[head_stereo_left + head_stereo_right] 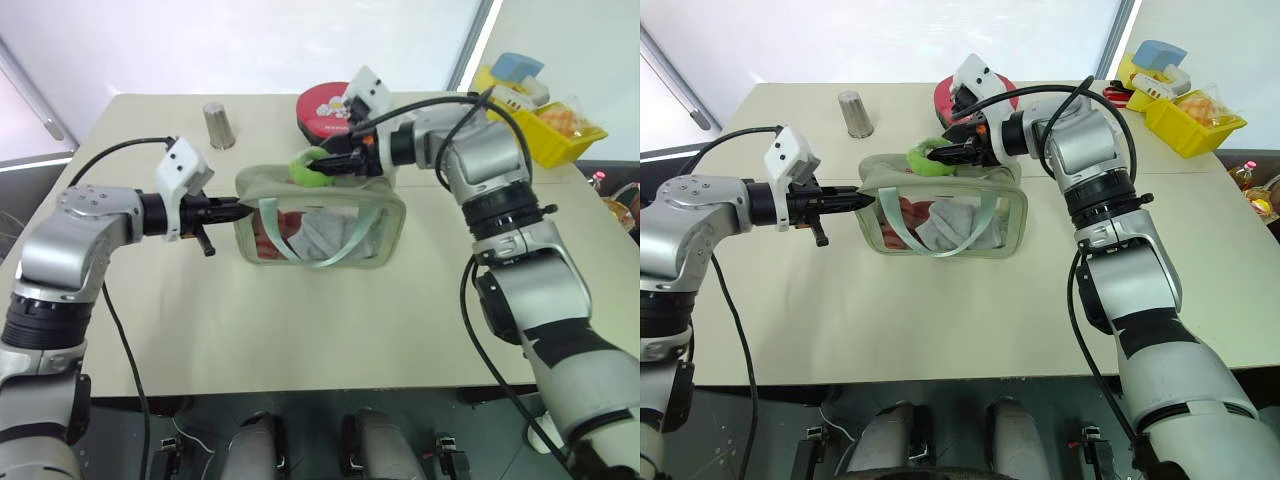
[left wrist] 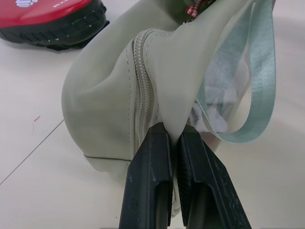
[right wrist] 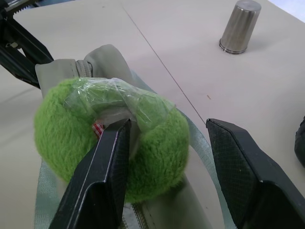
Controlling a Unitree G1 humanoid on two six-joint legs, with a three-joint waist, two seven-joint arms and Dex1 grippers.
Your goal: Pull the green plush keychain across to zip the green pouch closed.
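Setting: pale bench (image 1: 300, 330) under a bright window.
Pouch: the green pouch (image 1: 345, 240) stands mid-bench, its end pinched in the closed left tool (image 1: 238, 210).
Keychain: the green plush keychain (image 3: 109, 136) sits atop the pouch, between the right tool's (image 3: 183, 162) spread fingers.
Progress: zip apparently drawn about halfway across.
Unclear: slider hidden; whether a finger presses the plush.

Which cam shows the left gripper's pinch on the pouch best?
The left wrist view: the left gripper has its fingers shut on a fold of the green pouch beside the zipper. Both eye views show the same grip side-on at the pouch's end; the right wrist view catches only its black fingers at one corner.
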